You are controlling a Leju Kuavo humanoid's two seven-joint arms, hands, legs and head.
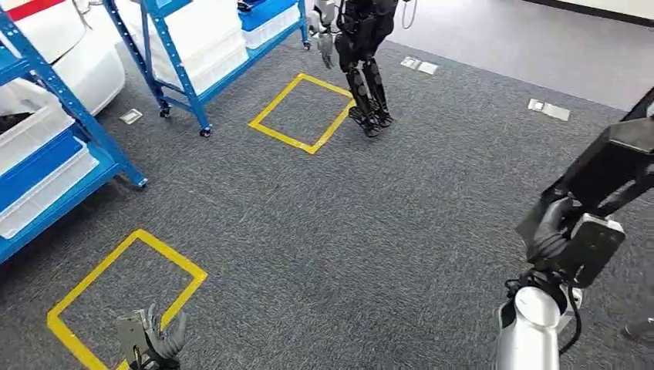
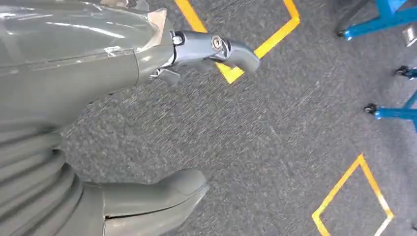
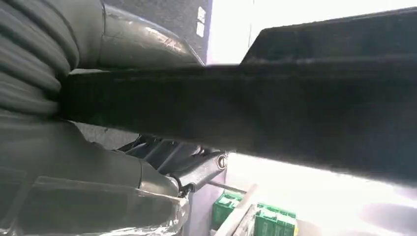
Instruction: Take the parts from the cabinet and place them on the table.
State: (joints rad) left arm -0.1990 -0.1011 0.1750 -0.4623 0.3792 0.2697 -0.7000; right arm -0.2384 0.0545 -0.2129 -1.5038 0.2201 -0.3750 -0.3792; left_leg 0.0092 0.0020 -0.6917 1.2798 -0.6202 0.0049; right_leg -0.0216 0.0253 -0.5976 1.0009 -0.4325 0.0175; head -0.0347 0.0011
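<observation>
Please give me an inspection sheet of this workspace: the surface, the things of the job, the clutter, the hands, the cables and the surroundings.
Surface: grey carpet floor with two yellow tape squares, one near, one farther.
Job's things: black part, long and flat, held up at the robot's right side; the table is nothing seen.
Clutter: small flat plates on the floor.
Hands: right hand grips the black part; left hand hangs over the near square, fingers apart, holding nothing.
Cables: black cable at the right wrist.
Surroundings: blue shelving racks with white bins; another humanoid robot stands by the far square; green crates in the right wrist view.
</observation>
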